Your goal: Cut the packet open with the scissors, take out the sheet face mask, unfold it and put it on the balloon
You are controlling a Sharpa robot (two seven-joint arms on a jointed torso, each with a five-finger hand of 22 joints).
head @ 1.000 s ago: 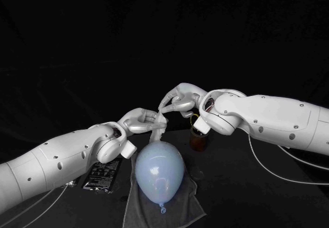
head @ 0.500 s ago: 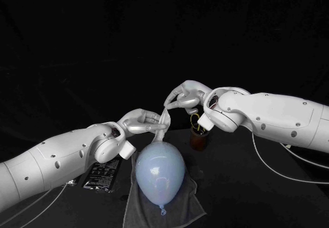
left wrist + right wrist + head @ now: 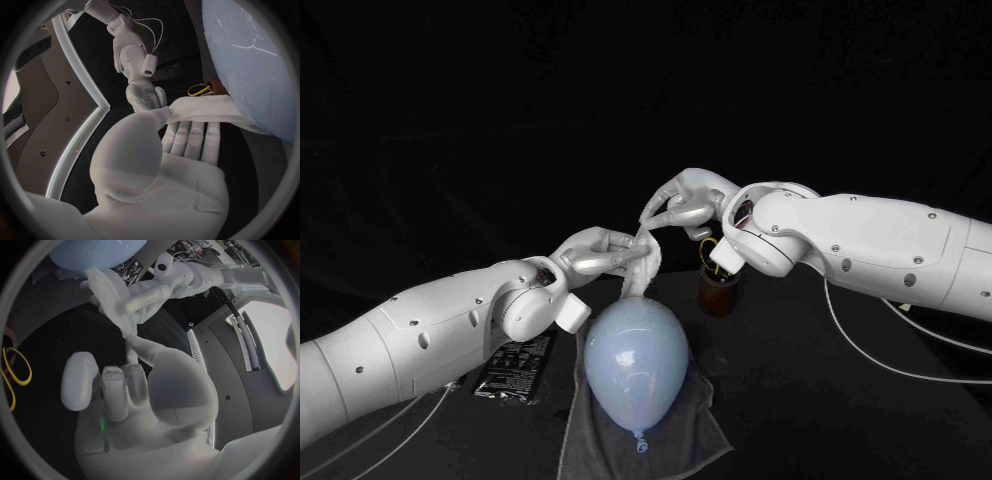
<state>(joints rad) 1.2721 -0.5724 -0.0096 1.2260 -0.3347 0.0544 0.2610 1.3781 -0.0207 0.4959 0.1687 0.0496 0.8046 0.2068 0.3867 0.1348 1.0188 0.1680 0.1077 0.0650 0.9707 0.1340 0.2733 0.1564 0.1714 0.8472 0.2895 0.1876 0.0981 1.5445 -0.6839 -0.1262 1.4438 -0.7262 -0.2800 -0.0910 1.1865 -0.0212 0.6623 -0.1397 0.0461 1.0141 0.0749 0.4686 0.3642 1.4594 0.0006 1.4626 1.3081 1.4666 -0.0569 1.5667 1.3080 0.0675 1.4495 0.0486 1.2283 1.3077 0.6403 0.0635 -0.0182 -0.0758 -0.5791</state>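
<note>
The pale balloon [image 3: 636, 350] lies on a grey cloth [image 3: 661, 440] on the surface. Above its far end the left hand [image 3: 600, 255] and right hand [image 3: 682, 207] each pinch the folded sheet mask [image 3: 648, 238], stretched between them. It looks limp, wet and easily torn, so opposite edges seem the best hold.

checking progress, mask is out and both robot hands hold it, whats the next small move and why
The left robot hand and right robot hand both pinch the face mask, a narrow folded strip running between them above the balloon, too bunched to drape. So probably ease them apart to unfold it.
</note>
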